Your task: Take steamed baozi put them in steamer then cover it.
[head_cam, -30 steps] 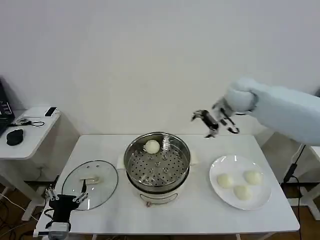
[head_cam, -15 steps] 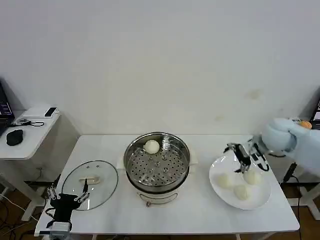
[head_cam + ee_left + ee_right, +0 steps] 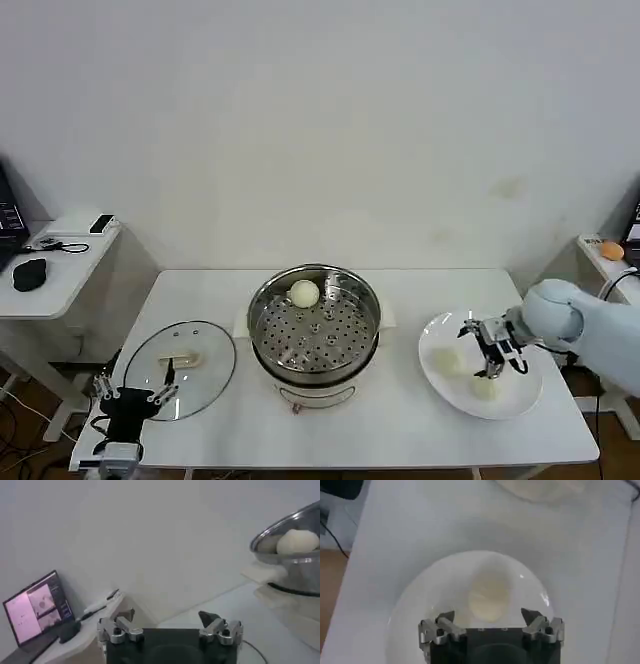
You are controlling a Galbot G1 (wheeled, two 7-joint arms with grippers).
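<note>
**Right end effector poised over a plated baozi**

White bench against a plain wall carries, from the robot's left to its right, the cover, the steamer and a white plate. One baozi already sits on the perforated tray at the far side of the steamer. On the plate, two more baozi show in the head view, one toward the steamer and one nearer the front edge; a further bun may lie hidden under the arm, though this cannot be confirmed.

The right end effector hangs low over the plate with its fingers spread. In the right wrist view a baozi lies just ahead of the open end effector, centred on the gap between the fingers; being round, it offers no preferred grasp axis. The next move likely calls for a short descent and a closure about this bun.

The left end effector is parked at the bench's front left corner beside the cover, fingers apart and holding nothing.
</note>
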